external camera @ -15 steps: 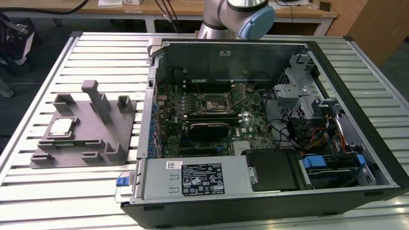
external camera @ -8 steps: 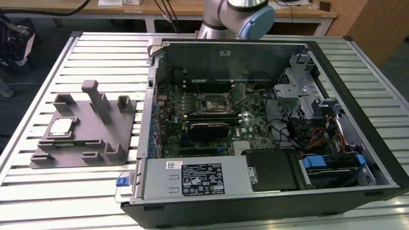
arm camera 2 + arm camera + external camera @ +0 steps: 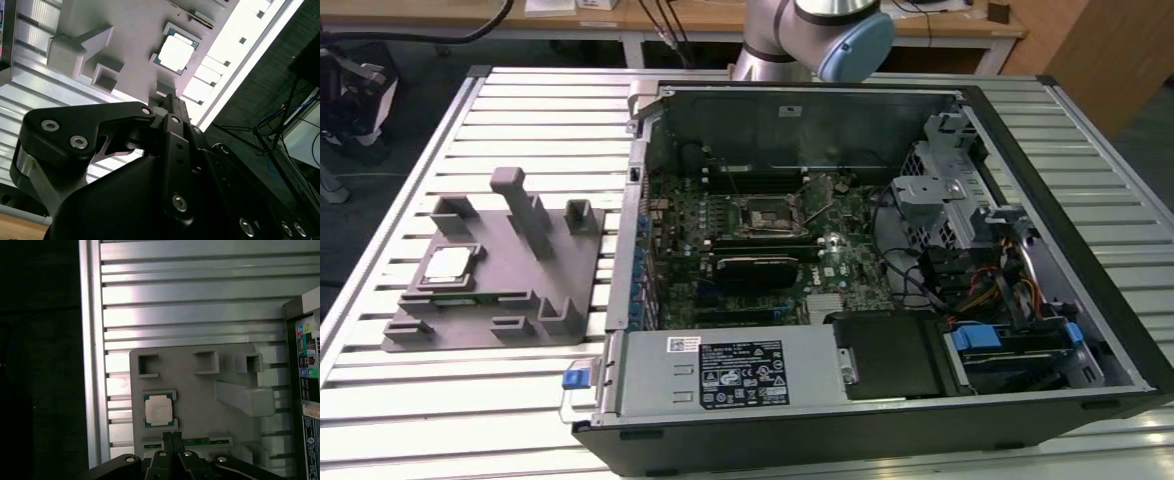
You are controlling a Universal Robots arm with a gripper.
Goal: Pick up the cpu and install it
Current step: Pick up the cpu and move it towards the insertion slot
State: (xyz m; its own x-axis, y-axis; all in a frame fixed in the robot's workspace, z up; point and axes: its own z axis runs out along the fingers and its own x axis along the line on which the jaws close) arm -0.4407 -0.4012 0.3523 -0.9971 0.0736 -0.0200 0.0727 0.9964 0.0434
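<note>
**Cpu on its fixture, nothing yet done**

In the first wrist view the gripper [image 3: 171, 439] has its fingers drawn together with nothing between them. It hangs over the grey fixture [image 3: 200, 395], apart from it. Just past the fingertips the cpu [image 3: 159, 409] lies flat in a square pocket of the fixture, silver top up, with nothing touching it.

In the exterior view the fixture stands near the tabletop [image 3: 520, 100] edge at the exterior view's left. Farther on, the open case [image 3: 854, 110] lies just beside the fixture, toward the exterior view's right. The socket [image 3: 765, 213] at the middle of its board shows a dark centre and no silver chip.

As I judge it, the work has not begun: the pick-up and the install are both left.
</note>
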